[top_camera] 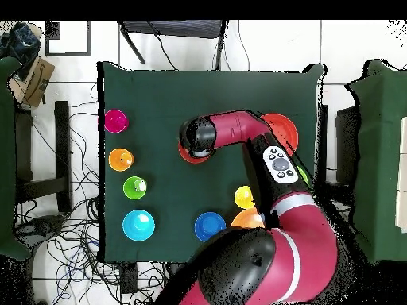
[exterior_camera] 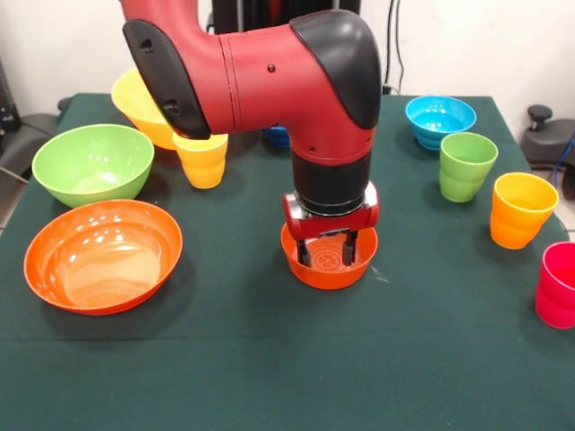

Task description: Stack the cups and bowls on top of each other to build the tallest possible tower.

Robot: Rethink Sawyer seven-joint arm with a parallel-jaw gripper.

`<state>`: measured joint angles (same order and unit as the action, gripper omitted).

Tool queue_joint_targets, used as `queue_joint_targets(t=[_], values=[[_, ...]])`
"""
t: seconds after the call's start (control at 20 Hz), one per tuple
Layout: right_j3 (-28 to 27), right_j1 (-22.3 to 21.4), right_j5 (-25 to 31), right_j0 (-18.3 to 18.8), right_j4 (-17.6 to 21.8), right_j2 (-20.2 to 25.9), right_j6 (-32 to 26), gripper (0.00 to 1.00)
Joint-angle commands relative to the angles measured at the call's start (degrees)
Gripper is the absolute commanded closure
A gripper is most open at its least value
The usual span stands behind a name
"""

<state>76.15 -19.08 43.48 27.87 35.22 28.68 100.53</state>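
My gripper (exterior_camera: 325, 252) points straight down, open, with both fingers inside the small orange bowl (exterior_camera: 329, 268) at the table's middle; they hold nothing. In the overhead view the arm's end covers most of this bowl (top_camera: 191, 156). The large orange bowl (exterior_camera: 101, 254) sits empty at the front left, with the large green bowl (exterior_camera: 92, 163) and the large yellow bowl (exterior_camera: 139, 106) behind it. A yellow cup (exterior_camera: 202, 160) stands by the yellow bowl. The green cup (exterior_camera: 466, 165), orange-yellow cup (exterior_camera: 522, 209) and pink-red cup (exterior_camera: 559, 285) stand upright along the right side. Nothing is stacked.
The light blue bowl (exterior_camera: 439, 119) sits at the back right. The dark blue bowl (exterior_camera: 276, 136) is mostly hidden behind my arm and shows whole in the overhead view (top_camera: 210, 226). The pink-red cup stands close to the table's right edge.
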Motion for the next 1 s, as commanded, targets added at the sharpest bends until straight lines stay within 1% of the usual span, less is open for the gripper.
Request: queue_joint_targets(t=[0.05,0.15,0.35,0.45,0.5,0.7,0.9,1.0], values=[[7.8,-4.1,0.2,-1.2,3.8,-1.3,-7.3,0.00],[11.8,-6.7,-0.5,-1.0,3.2,-1.7,-5.1,0.00],[16.4,-8.8,-1.0,1.5,1.6,-1.2,-4.1,0.00],[19.3,-10.7,-1.1,2.4,1.1,-1.3,-3.2,0.00],[21.6,-12.3,-2.0,3.0,1.0,-1.2,-2.7,0.00],[25.9,-15.9,-3.8,3.9,0.8,-0.9,-1.2,0.00],[27.2,-17.5,-4.1,6.0,1.9,-0.7,-2.9,0.00],[26.0,-16.9,-4.3,6.9,2.9,-0.6,-4.1,0.00]])
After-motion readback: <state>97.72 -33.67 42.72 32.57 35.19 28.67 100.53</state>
